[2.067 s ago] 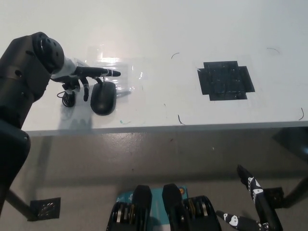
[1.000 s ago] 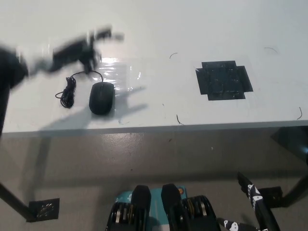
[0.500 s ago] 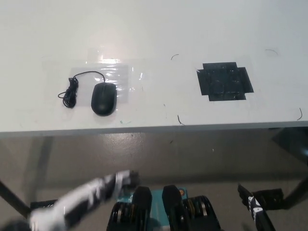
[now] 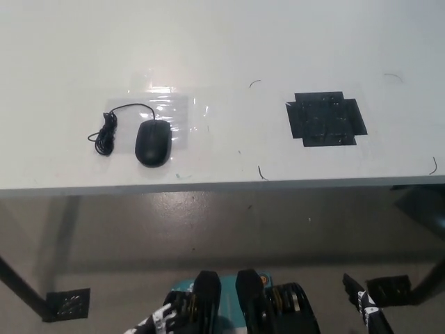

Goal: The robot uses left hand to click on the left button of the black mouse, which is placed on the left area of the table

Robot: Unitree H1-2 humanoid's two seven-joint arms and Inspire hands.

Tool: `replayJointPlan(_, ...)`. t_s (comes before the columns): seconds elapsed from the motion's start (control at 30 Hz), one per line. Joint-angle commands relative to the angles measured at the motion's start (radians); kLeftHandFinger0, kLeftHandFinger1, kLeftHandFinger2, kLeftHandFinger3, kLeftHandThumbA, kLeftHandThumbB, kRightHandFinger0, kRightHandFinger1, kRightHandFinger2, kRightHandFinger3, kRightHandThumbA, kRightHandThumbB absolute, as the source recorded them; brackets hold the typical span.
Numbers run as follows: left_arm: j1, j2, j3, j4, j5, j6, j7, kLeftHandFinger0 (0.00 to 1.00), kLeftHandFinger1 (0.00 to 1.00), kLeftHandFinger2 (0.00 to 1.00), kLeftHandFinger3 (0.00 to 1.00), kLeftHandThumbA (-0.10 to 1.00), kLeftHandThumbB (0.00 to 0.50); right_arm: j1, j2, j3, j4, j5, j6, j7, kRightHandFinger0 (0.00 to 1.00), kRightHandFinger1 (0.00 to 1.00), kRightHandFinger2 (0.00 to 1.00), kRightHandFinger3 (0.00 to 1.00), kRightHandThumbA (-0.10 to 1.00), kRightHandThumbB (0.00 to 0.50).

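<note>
The black mouse (image 4: 153, 142) lies on the left part of the white desk (image 4: 222, 42), close to the near edge, on a patch of clear, shiny film (image 4: 161, 111). Its thin cord (image 4: 111, 125) runs out from the far end of the mouse, curves to the left and ends in a small loose bundle just beside the mouse.

The left robot hand (image 4: 158, 321) shows only as a white sliver with dark markings at the bottom edge of the picture, on the near side of the desk's edge and at about desk height. The mouse sits well beyond it, almost straight ahead and a little to its left, with the desk's front edge between them. Nothing touches the mouse. So little of this robot hand is visible that I cannot tell whether it is released or clenched.

The right robot hand (image 4: 367, 311) is at the bottom right corner, also clear of the desk; only a dark tip with white marks shows, but this hand is released. The mouse is far off to its left and forward.

Further right on the desk, well apart from the mouse, is a black taped patch (image 4: 325, 118).
</note>
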Motion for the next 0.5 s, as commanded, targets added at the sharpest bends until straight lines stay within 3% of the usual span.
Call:
replayJointPlan(0.0, -0.057, -0.04, 0.085, 0.157, 0.111, -0.317, 0.278, 1.0, 1.0, 1.0, 1.0, 1.0, 0.276, -0.027, 0.021, 0.013, -0.023, 0.012, -0.086, -0.004, 1.0, 1.0, 1.0, 1.0, 1.0, 0.154)
replayJointPlan(0.1, -0.08, -0.047, 0.092, 0.199, 0.122, -0.321, 0.303, 1.0, 1.0, 1.0, 1.0, 1.0, 0.216, -0.032, 0.028, 0.013, -0.015, 0.013, -0.086, -0.004, 1.0, 1.0, 1.0, 1.0, 1.0, 0.162)
replayJointPlan(0.2, -0.093, -0.046, 0.093, 0.236, 0.126, -0.34, 0.317, 1.0, 1.0, 1.0, 1.0, 1.0, 0.218, -0.031, 0.03, 0.013, -0.015, 0.021, -0.086, 0.0, 1.0, 1.0, 1.0, 1.0, 1.0, 0.158)
replayJointPlan(0.3, -0.11, -0.04, 0.093, 0.268, 0.133, -0.36, 0.331, 1.0, 1.0, 1.0, 1.0, 1.0, 0.26, -0.035, 0.031, 0.014, -0.011, 0.024, -0.086, 0.005, 1.0, 1.0, 1.0, 1.0, 1.0, 0.159)
replayJointPlan(0.47, -0.113, -0.03, 0.078, 0.28, 0.129, -0.38, 0.347, 1.0, 1.0, 1.0, 1.0, 1.0, 0.242, -0.039, 0.03, 0.016, -0.006, 0.024, -0.086, 0.006, 1.0, 1.0, 1.0, 1.0, 1.0, 0.153)
